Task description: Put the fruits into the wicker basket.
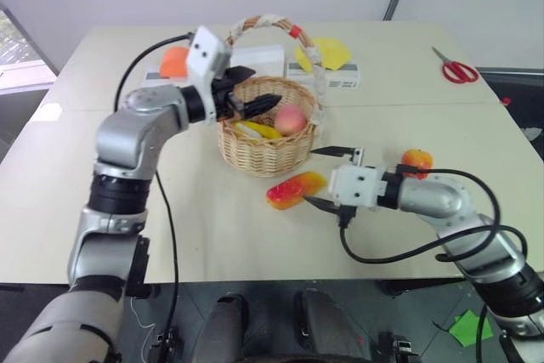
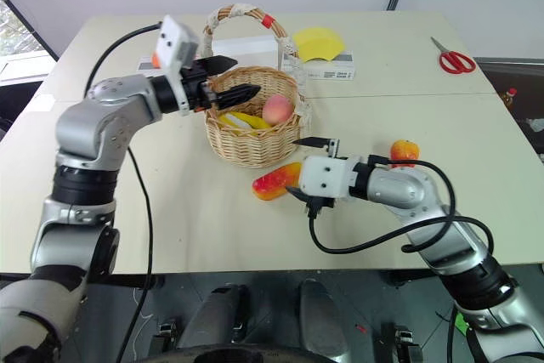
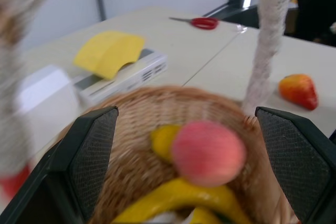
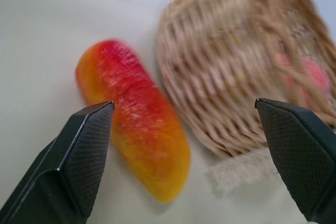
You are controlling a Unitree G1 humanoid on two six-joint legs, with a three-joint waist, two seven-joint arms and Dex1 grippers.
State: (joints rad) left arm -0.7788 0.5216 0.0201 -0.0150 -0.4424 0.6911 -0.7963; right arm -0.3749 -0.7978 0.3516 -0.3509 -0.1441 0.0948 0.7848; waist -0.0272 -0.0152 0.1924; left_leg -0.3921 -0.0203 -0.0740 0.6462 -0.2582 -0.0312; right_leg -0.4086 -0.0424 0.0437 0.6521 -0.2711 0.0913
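Right wrist view is showing your right gripper (image 4: pixel 184 156) spread wide, aiming at the mango (image 4: pixel 134 129) lying just beside the wicker basket (image 1: pixel 268 155). You're risking nudging the basket. Left gripper (image 1: pixel 253 95), released, is hovering over the peach (image 1: pixel 290 119) inside it.

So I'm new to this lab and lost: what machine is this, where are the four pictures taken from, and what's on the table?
It is a humanoid robot with two arms. Two pictures look down from its head; the other two come from cameras on its wrists. The left gripper, jaws open and empty, hangs over the wicker basket, which holds a peach and a banana. The right gripper, jaws open, points at a mango lying on the table. An apple-like fruit and scissors also lie there.
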